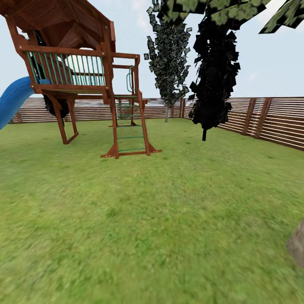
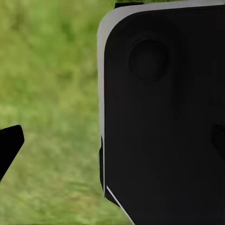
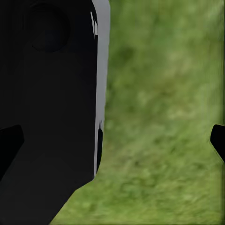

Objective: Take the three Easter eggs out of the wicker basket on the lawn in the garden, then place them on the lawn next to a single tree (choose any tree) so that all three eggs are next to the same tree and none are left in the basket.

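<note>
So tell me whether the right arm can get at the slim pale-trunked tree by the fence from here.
Probably not. The tree stands far across the lawn at the fence, beyond the play tower. The right wrist view shows just grass beneath the arm, so the base would likely have to drive closer first.

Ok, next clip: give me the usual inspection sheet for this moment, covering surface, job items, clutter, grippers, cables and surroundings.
Surface: lawn, flat green grass, running back to the fence.
Job's things: tree with a pale slim trunk stands far back by the fence; nothing seen of eggs or basket.
Clutter: part of a grey-brown rock at the right edge of the head view.
Grippers: dark fingertip of the left and fingertips of the right over grass; open or shut cannot be told.
Cables: nothing seen.
Surroundings: wooden play tower with blue slide and ladder; near-black conifer; slat fence.
</note>
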`<state>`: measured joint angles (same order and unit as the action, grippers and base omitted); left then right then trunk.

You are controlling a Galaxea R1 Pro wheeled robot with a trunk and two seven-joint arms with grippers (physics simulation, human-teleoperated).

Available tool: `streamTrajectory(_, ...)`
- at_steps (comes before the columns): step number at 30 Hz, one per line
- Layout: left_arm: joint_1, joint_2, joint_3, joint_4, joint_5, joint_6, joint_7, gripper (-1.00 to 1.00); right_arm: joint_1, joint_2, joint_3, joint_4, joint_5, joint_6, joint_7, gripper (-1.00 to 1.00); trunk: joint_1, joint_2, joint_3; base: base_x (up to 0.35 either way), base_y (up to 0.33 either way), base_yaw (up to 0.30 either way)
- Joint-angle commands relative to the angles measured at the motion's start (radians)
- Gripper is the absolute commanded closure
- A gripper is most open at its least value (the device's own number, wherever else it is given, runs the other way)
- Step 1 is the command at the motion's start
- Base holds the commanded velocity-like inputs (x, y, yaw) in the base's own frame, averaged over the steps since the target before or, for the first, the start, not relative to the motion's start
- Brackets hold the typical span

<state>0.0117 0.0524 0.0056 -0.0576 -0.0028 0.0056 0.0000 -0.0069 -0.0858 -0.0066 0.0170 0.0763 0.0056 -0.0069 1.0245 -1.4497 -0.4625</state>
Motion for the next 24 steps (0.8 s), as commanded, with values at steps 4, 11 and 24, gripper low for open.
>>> streamTrajectory(4,0.001,0.000,0.001,-0.002,0.000,0.001,0.001,-1.00,-0.001,0.000,-0.001,0.001,0.008,0.001,-0.001,-1.00,0.001,0.000,-0.001,0.294,-0.118,0.000)
streamTrajectory(11,0.001,0.000,0.001,-0.002,0.000,0.001,0.000,-1.00,-0.001,0.000,-0.001,0.001,0.008,0.001,-0.001,-1.00,0.001,0.000,-0.001,0.294,-0.118,0.000)
streamTrajectory(24,0.001,0.000,0.001,-0.002,0.000,0.001,0.001,-1.00,-0.001,0.000,-0.001,0.001,0.008,0.000,-0.001,-1.00,0.001,0.000,-0.001,0.294,-0.118,0.000)
